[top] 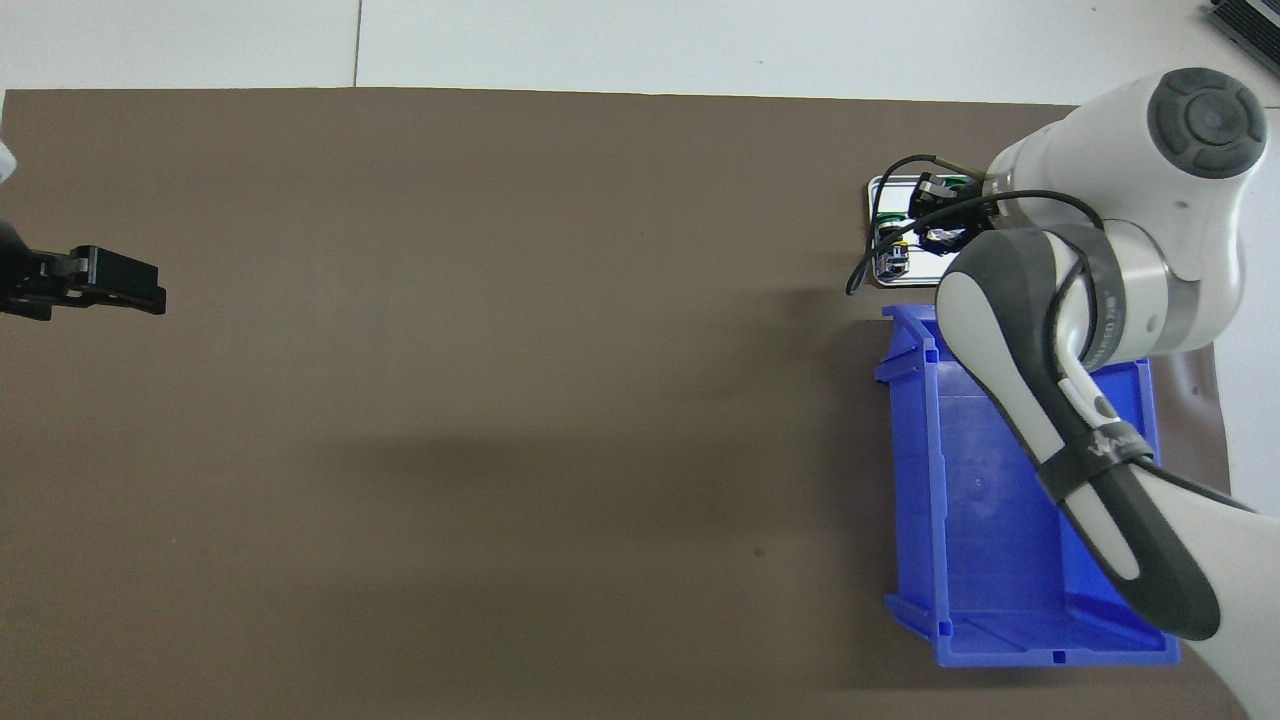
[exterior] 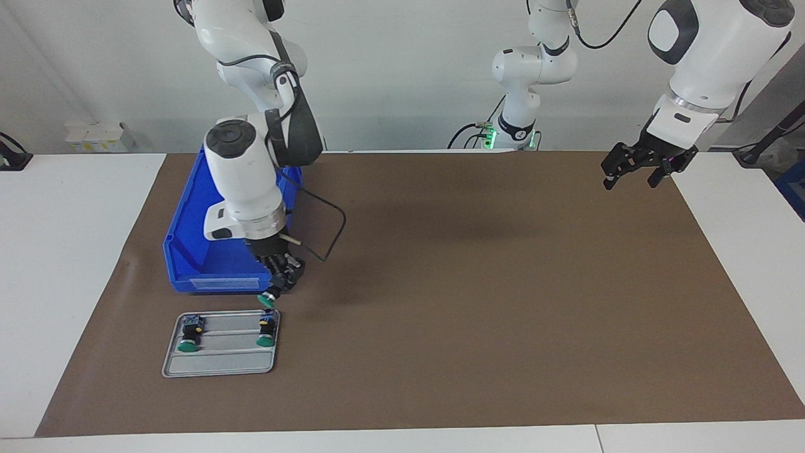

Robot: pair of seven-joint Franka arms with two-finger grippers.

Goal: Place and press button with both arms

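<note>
My right gripper [exterior: 277, 290] is shut on a button [exterior: 268, 300] with its green cap pointing down. It holds the button high above the grey tray, next to the blue bin [exterior: 188, 255]. Two more green-capped buttons lie in the tray, one toward the right arm's end [exterior: 190, 335] and one toward the table's middle [exterior: 266, 331]. In the overhead view the right arm hides most of the tray [top: 877, 186] and the gripper. My left gripper [exterior: 631, 182] is open and empty, waiting in the air over the mat at the left arm's end; it also shows in the overhead view [top: 150, 290].
The blue bin [top: 990, 540] stands on the brown mat [exterior: 471, 283], nearer to the robots than the tray. A black cable [exterior: 333, 233] loops from the right wrist beside the bin. White table [exterior: 63, 251] borders the mat.
</note>
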